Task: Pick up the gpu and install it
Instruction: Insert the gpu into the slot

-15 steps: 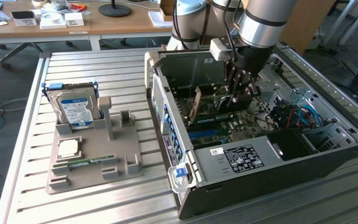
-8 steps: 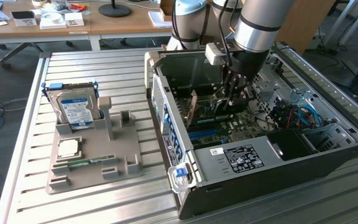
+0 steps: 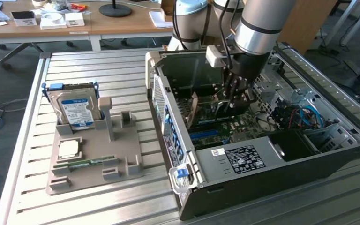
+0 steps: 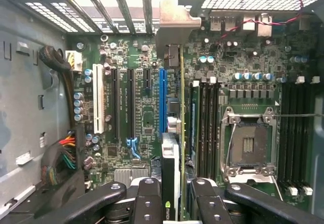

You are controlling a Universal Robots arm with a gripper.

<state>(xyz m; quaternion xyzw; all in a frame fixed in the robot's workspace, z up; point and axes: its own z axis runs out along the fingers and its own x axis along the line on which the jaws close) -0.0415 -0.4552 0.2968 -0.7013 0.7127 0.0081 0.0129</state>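
The gripper [image 4: 175, 204], clamped on the gpu [image 4: 171, 163], holds it edge-on inside the open computer case [image 3: 280, 173], above the motherboard [image 4: 142, 107] just beside its blue slot [image 4: 162, 100].

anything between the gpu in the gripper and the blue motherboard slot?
Nothing visible. The gripper holds the green expansion card with black cooler and silver bracket edge-on over the green motherboard, beside the long blue slot. That slot looks empty and nothing crosses it. The card hides what lies directly beneath it.
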